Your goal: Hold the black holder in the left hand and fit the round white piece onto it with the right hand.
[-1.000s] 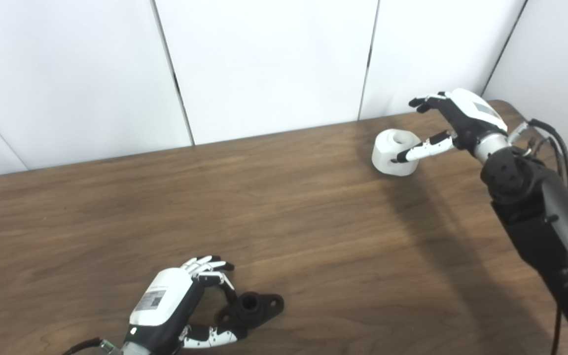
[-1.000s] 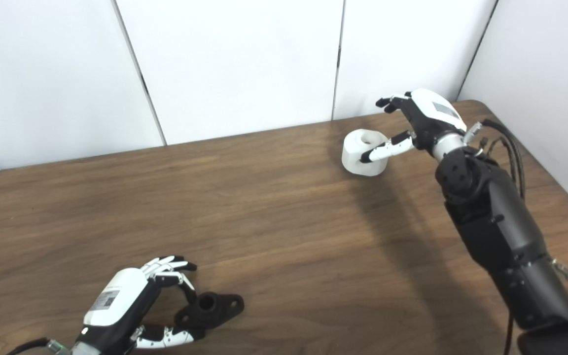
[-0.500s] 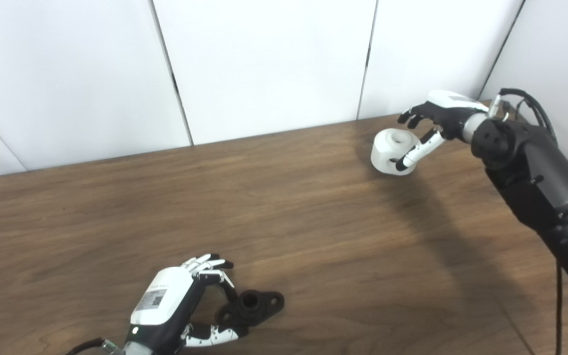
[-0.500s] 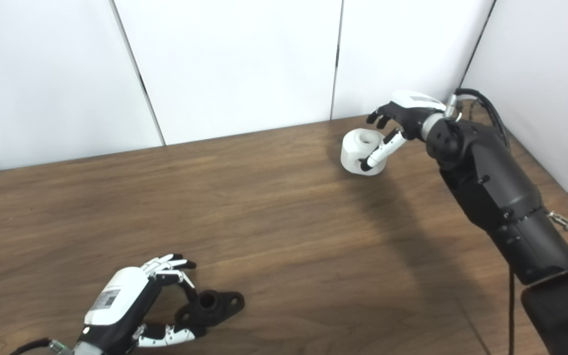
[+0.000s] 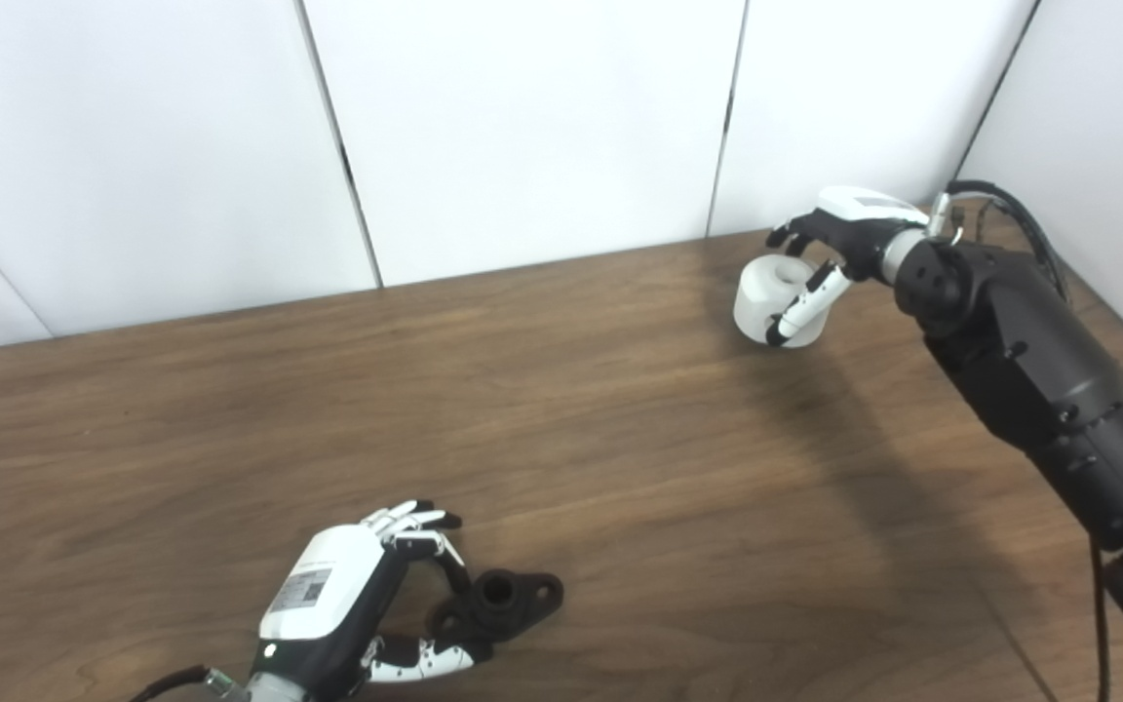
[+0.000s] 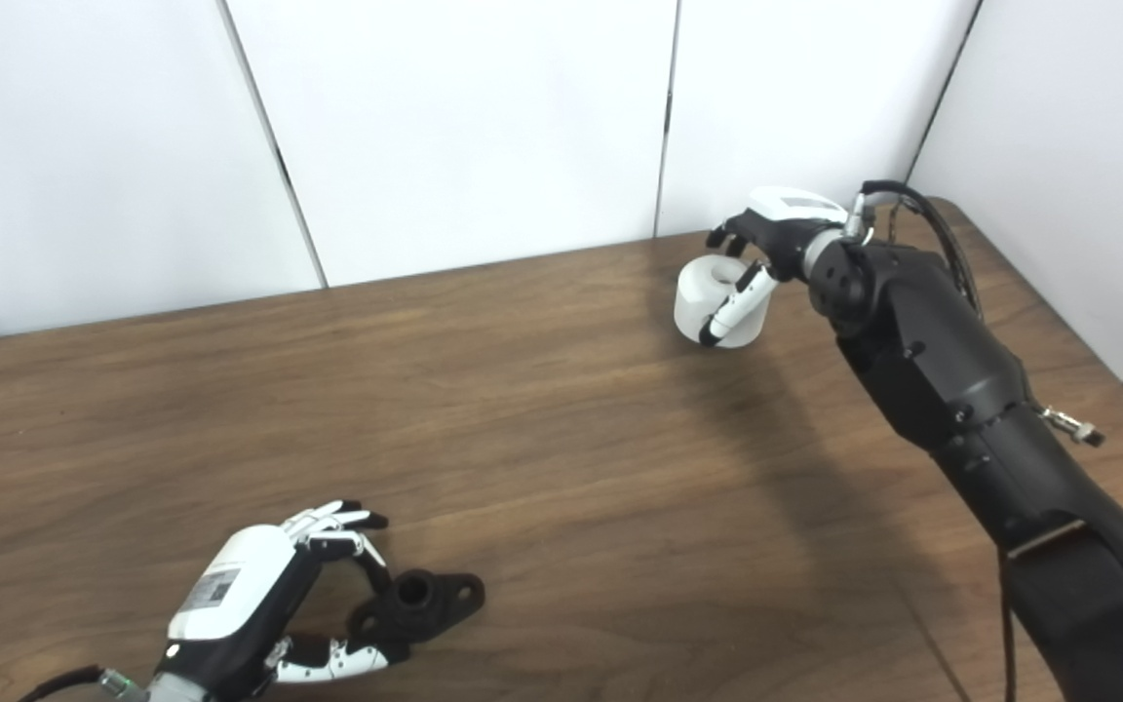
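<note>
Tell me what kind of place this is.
Likely a robot test bench: a bare wooden table against plain white wall panels, holding only a black holder and a round white piece.

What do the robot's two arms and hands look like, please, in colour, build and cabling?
Both hands, left hand and right hand, have white back shells over black frames, with white fingers tipped black. The left's shell carries a small grey label. The right forearm is bulky matte black, with black cables looping at the silver wrist.

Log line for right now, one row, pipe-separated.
left hand: fingers around black holder, holder on wooden table | right hand: closing over round white piece, far right, grip unconfirmed | fit: not started
</note>
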`<state>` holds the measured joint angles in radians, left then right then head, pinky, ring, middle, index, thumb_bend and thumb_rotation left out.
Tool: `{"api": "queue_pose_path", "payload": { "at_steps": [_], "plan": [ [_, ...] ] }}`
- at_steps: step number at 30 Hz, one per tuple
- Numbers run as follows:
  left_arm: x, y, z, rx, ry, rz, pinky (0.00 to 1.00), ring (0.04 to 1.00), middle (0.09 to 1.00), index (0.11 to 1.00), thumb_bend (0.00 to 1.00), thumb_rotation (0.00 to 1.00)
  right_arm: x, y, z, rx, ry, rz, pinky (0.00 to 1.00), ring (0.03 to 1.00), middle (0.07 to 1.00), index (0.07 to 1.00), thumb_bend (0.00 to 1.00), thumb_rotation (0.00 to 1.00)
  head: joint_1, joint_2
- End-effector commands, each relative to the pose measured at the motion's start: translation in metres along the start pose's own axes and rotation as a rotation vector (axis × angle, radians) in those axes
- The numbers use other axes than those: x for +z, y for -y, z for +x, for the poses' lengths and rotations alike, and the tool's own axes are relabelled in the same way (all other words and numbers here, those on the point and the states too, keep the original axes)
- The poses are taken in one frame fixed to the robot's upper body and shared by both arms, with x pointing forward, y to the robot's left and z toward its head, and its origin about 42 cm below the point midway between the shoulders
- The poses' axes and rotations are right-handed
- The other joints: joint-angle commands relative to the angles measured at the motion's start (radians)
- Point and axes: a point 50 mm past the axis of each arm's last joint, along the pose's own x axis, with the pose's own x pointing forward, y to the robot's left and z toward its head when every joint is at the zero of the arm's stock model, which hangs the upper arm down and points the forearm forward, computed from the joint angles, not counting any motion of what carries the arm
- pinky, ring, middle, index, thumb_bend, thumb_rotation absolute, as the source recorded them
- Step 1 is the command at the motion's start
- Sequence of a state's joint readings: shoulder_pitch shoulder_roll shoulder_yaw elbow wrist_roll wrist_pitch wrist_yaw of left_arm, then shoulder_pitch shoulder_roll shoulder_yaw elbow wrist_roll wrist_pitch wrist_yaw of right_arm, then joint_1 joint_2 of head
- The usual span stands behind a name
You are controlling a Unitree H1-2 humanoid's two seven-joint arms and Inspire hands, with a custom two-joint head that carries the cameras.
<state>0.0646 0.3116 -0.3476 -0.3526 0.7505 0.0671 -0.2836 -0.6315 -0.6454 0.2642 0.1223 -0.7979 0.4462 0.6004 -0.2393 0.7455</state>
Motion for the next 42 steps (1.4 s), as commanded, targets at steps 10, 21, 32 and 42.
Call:
{"api": "queue_pose_path", "payload": {
  "at_steps": [10, 21, 32, 42],
  "plan": [
    [-0.003, 0.011, -0.007, -0.077, -0.04, -0.013, 0.9, 0.909, 0.83, 0.489, 0.51, 0.06, 0.001, 0.036, 0.003, -0.145, 0.007, -0.082, 0.96, 1.0, 0.97, 0.775, 0.99, 0.37, 0.001, 0.0],
    [-0.001, 0.01, -0.007, -0.081, -0.039, -0.009, 0.9, 0.908, 0.828, 0.489, 0.51, 0.06, -0.003, 0.036, 0.004, -0.167, -0.009, -0.09, 1.0, 1.0, 0.986, 0.771, 1.0, 0.37, 0.004, 0.003],
    [0.0, 0.01, -0.007, -0.085, -0.043, -0.015, 0.9, 0.909, 0.83, 0.489, 0.51, 0.05, -0.006, 0.036, 0.003, -0.169, -0.011, -0.092, 1.0, 1.0, 0.98, 0.736, 0.98, 0.37, 0.005, 0.007],
    [0.0, 0.009, -0.007, -0.08, -0.044, -0.011, 0.9, 0.91, 0.83, 0.489, 0.51, 0.06, -0.007, 0.036, 0.005, -0.163, -0.012, -0.118, 0.97, 1.0, 0.967, 0.681, 0.98, 0.39, 0.006, 0.009]
  ]
}}
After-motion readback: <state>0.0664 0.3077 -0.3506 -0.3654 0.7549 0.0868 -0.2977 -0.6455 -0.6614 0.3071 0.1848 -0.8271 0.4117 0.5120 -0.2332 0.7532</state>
